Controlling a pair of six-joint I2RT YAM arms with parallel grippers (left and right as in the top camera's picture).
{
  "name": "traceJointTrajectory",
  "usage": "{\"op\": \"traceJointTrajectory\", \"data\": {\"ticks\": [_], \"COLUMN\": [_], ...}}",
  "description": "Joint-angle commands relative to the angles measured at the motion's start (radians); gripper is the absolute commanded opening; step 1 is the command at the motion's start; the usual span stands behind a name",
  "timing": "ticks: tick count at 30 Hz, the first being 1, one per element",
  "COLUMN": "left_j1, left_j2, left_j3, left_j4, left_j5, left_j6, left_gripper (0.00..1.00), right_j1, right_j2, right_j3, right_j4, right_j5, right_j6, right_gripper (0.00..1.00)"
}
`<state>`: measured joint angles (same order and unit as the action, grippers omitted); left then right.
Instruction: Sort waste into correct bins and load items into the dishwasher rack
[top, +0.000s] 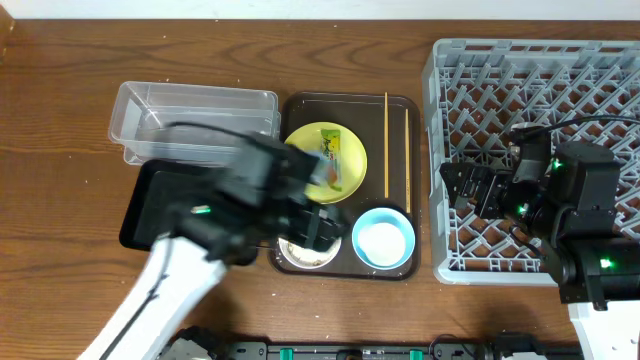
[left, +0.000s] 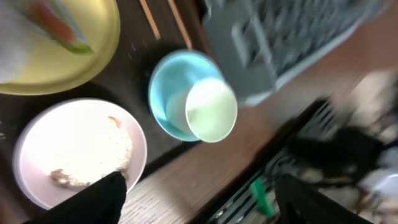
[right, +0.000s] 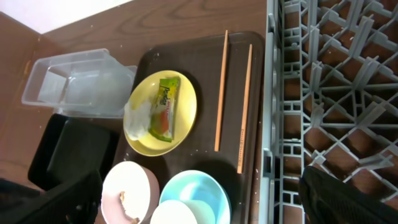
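A dark brown serving tray holds a yellow plate with a green-yellow wrapper and a white tissue. It also holds two chopsticks, a light blue bowl with a small white cup in it, and a white bowl with food scraps. My left gripper is open and empty, high over the tray's front edge by the white bowl. My right gripper is open and empty over the left side of the grey rack.
A clear tub stands at the back left. A black tray lies in front of it, partly hidden by my left arm. The rack takes up the right side of the table.
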<state>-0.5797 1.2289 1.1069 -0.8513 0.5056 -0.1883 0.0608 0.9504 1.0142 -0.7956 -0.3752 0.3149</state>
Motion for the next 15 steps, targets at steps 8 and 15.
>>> {"op": "traceJointTrajectory", "data": {"ticks": [8,15], "left_j1": [-0.259,-0.259], "left_j2": [0.372,0.435], "left_j3": [-0.004,0.006], "left_j4": [0.165,0.203], "left_j5": [-0.319,-0.307], "left_j6": [-0.081,-0.102], "left_gripper": [0.62,0.21], "right_j1": [-0.010,-0.010], "right_j2": [-0.006,-0.006], "right_j3": [0.022,0.022], "right_j4": [-0.037,-0.069], "right_j5": [-0.018,-0.018], "right_j6": [0.021,0.021], "right_gripper": [0.99,0.99]}}
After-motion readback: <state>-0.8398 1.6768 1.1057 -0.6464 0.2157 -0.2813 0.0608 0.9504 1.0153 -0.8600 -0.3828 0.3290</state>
